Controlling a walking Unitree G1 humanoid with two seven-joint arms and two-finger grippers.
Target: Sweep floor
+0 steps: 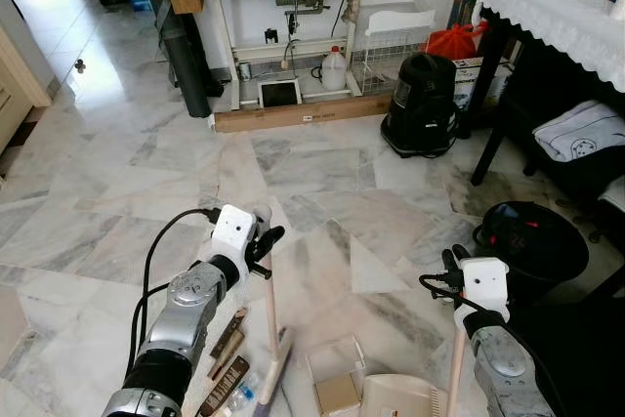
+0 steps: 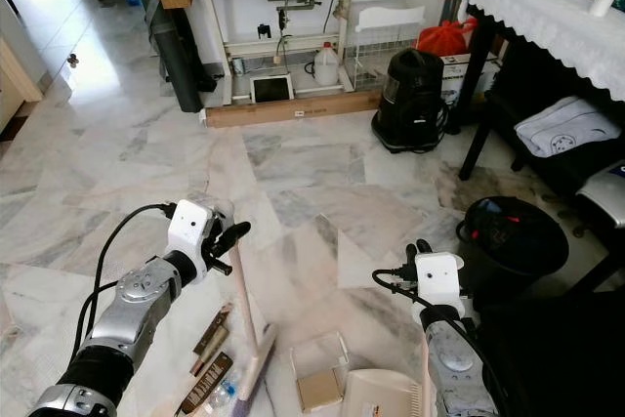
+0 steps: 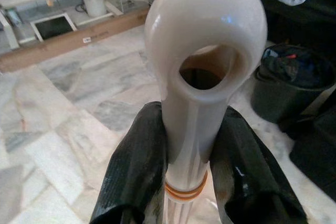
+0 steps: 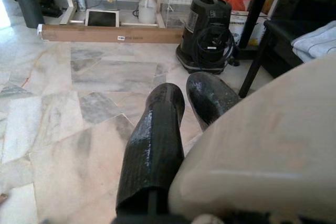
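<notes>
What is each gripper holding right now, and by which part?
The left gripper clamps the broom handle just below its looped top end. The right gripper holds the dustpan's handle near its top.

The broom (image 1: 271, 339) runs off the bottom edge, so its bristles are cut off. The dustpan (image 1: 400, 397) is cut off there too. The pole (image 1: 455, 378) by the right gripper (image 1: 451, 263) blocks the near part of the right wrist view, a pale blur. The wrappers (image 1: 227, 368) on the floor are too small to read. The table (image 1: 571, 2) is cut off at the right edge.
</notes>
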